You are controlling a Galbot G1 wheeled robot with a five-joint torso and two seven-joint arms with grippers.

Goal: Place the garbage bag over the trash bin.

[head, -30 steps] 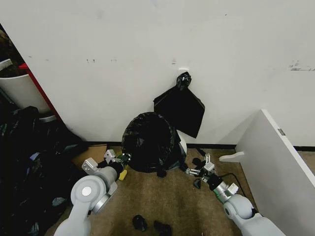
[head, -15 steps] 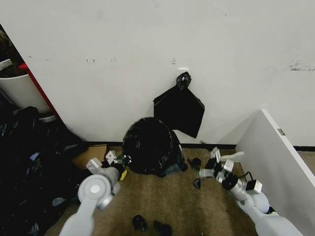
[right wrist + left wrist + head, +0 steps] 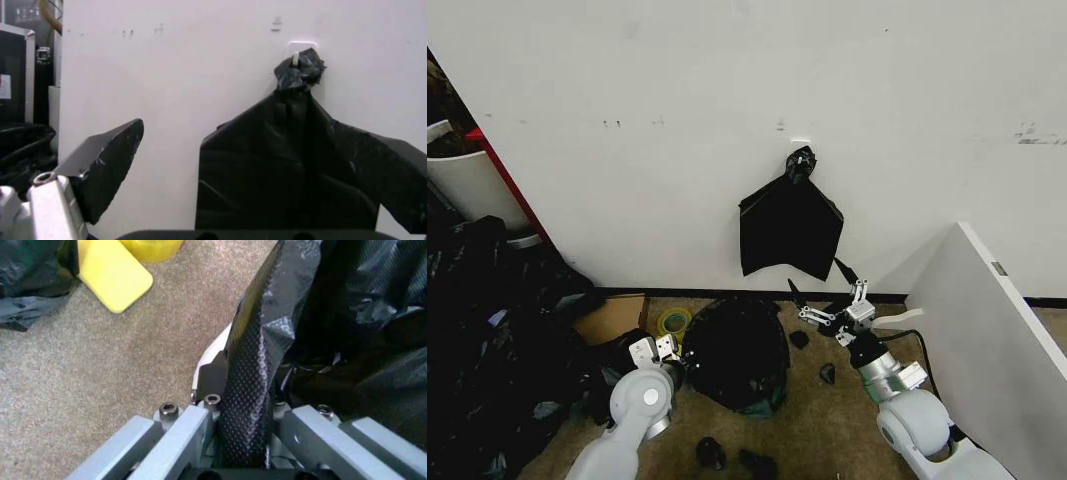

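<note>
So you've got the garbage bag (image 3: 737,352) low at centre of the head view, a glossy crinkled black mound on the carpet (image 3: 827,430), w/ a sliver of cream, probably the trash bin (image 3: 212,347), peeking out under the plastic in the left wrist view; whether the bin stands upright or what's inside it, can't tell. Your left gripper (image 3: 670,350) sits at the bag's left edge, lower-left of centre, fingers (image 3: 183,432) pressed together on a fold of the bag. Your right gripper (image 3: 825,298) is up right of centre, above & clear of the bag, fingers spread, nothing between them; a black-padded fingertip (image 3: 110,165) shows at lower left of the right wrist view. On the white wall (image 3: 627,80) a flat black bag (image 3: 790,226) hangs from a hook (image 3: 799,146). Yellow tape roll (image 3: 673,321) & cardboard (image 3: 612,318) lie left of the bag near the wall. Black sacks (image 3: 487,340) heap at far left, white panel (image 3: 987,340) at right, small black scraps (image 3: 711,452) on carpet at bottom.
</note>
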